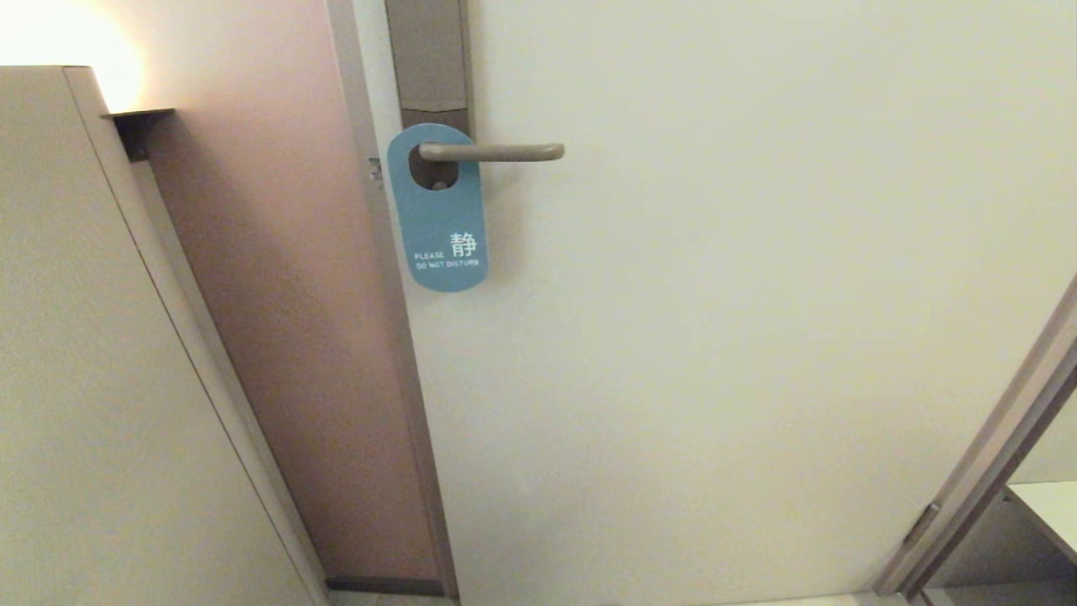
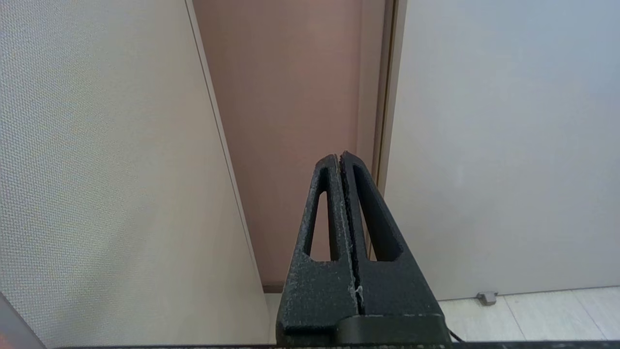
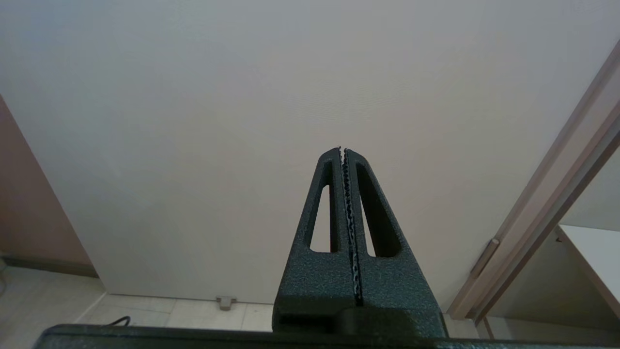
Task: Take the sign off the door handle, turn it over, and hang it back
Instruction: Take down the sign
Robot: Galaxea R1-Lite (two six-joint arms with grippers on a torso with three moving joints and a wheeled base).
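Your left end effector (image 2: 340,156) and right end effector (image 3: 343,149) sit pinched closed, holding nothing, low before the door (image 1: 757,295); blue sign (image 1: 439,220) hangs on the door handle (image 1: 492,152)

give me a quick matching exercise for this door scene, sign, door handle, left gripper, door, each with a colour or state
Things:
1. sign
2. door handle
3. left gripper
4. door

Colour or state:
A. black, fingers shut, holding nothing
B. blue face showing, hanging by its hole
C. plain white panel
D. beige-bronze bar, level

Pairs: 1-B, 2-D, 3-A, 4-C
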